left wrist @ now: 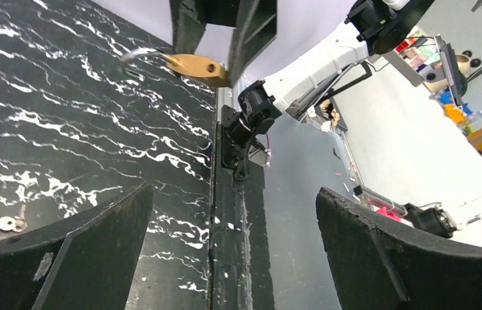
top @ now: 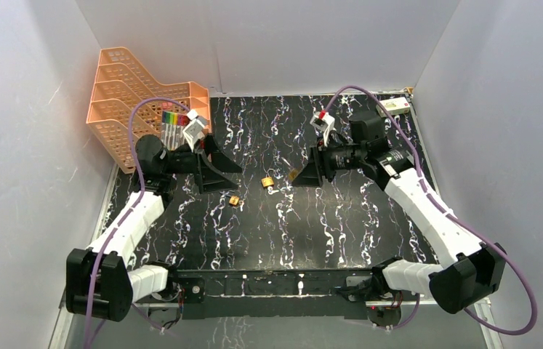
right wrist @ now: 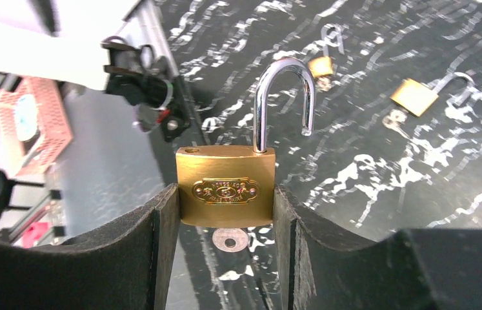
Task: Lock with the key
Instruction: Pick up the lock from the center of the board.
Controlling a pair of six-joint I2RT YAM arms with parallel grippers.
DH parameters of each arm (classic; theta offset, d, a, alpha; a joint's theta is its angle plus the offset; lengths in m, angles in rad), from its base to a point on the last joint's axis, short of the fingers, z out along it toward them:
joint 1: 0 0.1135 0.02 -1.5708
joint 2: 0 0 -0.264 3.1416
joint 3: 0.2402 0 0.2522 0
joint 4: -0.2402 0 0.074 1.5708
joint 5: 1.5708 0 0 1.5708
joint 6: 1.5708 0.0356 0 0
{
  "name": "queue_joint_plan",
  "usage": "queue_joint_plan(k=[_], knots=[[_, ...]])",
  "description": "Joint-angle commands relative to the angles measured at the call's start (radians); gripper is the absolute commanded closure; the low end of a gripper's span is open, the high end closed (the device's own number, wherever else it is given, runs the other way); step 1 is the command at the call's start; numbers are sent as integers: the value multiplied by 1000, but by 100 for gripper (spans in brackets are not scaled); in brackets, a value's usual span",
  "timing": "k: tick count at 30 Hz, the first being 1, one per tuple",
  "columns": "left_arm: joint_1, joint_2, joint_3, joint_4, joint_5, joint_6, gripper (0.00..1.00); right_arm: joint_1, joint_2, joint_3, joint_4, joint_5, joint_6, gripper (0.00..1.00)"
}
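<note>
My right gripper (right wrist: 225, 205) is shut on the sides of a brass padlock (right wrist: 225, 187), held on its side above the table. Its steel shackle (right wrist: 283, 97) stands open, swung free of the body. The round head of a key (right wrist: 230, 239) pokes out at the padlock's bottom end, between the pads. In the top view this padlock (top: 293, 175) sits at the right gripper's tips near the table's middle. My left gripper (left wrist: 233, 213) is wide open and holds nothing. It faces the held padlock (left wrist: 196, 64) from the left, a short gap away.
Two more brass padlocks lie on the black marbled table (top: 341, 218), one (top: 269, 182) between the grippers and one (top: 234, 201) nearer the left arm. Stacked orange trays (top: 145, 94) stand at the back left, and a white box (top: 397, 105) at the back right.
</note>
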Motion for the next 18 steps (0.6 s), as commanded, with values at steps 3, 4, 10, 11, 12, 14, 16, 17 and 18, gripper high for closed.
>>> queue_joint_plan(k=[3, 4, 10, 11, 12, 14, 16, 17, 18], knots=[[1, -5, 51, 161, -26, 40, 2, 3, -47, 128, 53, -300, 77, 88], [1, -7, 43, 159, -63, 74, 2, 3, -49, 131, 62, -328, 89, 88], [-40, 15, 68, 157, -175, 174, 2, 3, -52, 139, 85, -404, 134, 88], [-55, 27, 81, 157, -177, 181, 2, 3, -53, 133, 105, -417, 152, 88], [-74, 41, 97, 156, -173, 183, 2, 4, -55, 126, 130, -428, 172, 88], [-115, 69, 128, 158, -159, 186, 2, 3, -58, 116, 174, -437, 201, 88], [-149, 99, 157, 157, -135, 182, 5, 3, -59, 110, 201, -438, 217, 88], [-170, 112, 172, 158, -119, 177, 6, 4, -58, 109, 210, -439, 222, 88], [-183, 125, 184, 160, -104, 172, 7, 6, -56, 107, 214, -440, 223, 88]])
